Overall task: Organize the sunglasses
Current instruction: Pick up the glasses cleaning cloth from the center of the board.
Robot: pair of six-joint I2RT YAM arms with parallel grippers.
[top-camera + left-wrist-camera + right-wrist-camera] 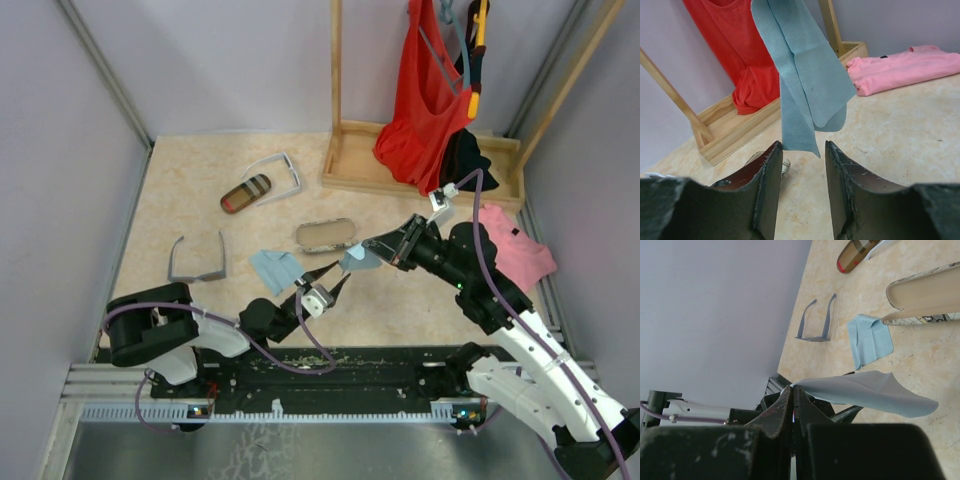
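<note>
Two pairs of sunglasses lie on the table: a grey-framed pair at the left, arms unfolded, and a white-framed pair at the back beside a brown-striped case. My right gripper is shut on the corner of a light blue cloth, holding it above the table. My left gripper is open just below and in front of the cloth's hanging tip, nothing between its fingers.
An open oblong case lies mid-table. A second blue cloth lies flat near the left gripper. A wooden rack with a red garment stands at the back right, a pink garment beside it.
</note>
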